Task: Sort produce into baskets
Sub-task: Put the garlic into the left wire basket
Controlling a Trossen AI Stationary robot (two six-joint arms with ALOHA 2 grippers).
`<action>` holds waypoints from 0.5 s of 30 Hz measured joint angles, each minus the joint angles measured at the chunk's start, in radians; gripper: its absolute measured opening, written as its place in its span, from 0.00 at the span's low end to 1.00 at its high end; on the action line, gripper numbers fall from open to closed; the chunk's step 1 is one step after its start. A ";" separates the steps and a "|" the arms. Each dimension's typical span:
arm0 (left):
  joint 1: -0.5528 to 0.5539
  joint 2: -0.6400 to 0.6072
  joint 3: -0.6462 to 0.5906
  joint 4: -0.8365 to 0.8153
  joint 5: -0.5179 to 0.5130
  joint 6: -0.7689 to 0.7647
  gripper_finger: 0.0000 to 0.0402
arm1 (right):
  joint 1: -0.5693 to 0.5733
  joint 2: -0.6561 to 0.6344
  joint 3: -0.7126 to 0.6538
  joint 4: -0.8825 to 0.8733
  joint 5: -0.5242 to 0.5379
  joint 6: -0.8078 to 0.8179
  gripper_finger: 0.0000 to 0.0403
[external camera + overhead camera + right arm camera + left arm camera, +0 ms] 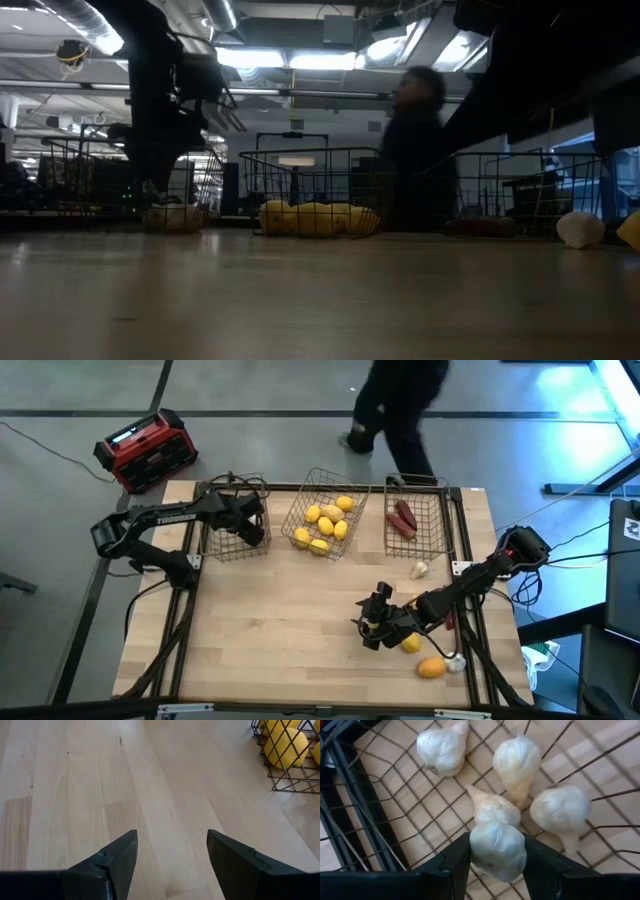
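My left gripper is over the left wire basket, shut on a white bulb. Several more white bulbs lie on that basket's mesh floor below it. The middle basket holds yellow lemons. Dark red pieces lie in the right basket. My right gripper stands open over bare wood at the near right, with nothing between its fingers. Beside it on the table lie a lemon, an orange piece and a white bulb. My left gripper pinches the white bulb by its two rounded sides between its two fingers. The fingers slant steeply down into the basket from above. The bulb sits between them over the bulbs that lie on the mesh.
A red-and-black box stands on the floor beyond the table's far left corner. A person in dark clothes moves behind the far edge. Open wood lies in the table's middle and near left. Another small white bulb lies near the orange piece.
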 joint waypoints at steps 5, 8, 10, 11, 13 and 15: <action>0.000 0.054 -0.001 -0.005 -0.002 0.027 0.37 | 0.000 0.000 0.000 0.000 0.000 0.000 0.59; 0.000 0.075 -0.001 -0.001 -0.005 0.042 0.40 | 0.000 0.000 0.000 0.000 0.001 -0.001 0.59; -0.001 0.082 -0.001 0.003 -0.013 0.040 0.43 | 0.000 0.000 0.000 -0.001 0.001 -0.001 0.59; -0.001 0.084 -0.001 0.004 -0.018 0.038 0.44 | 0.000 0.000 0.000 -0.001 0.002 -0.001 0.59; -0.001 0.084 -0.001 0.010 -0.020 0.039 0.48 | 0.000 0.000 0.000 -0.001 0.003 -0.001 0.59; -0.002 0.084 -0.001 0.018 -0.021 0.040 0.51 | 0.000 0.000 0.000 -0.004 0.004 -0.001 0.59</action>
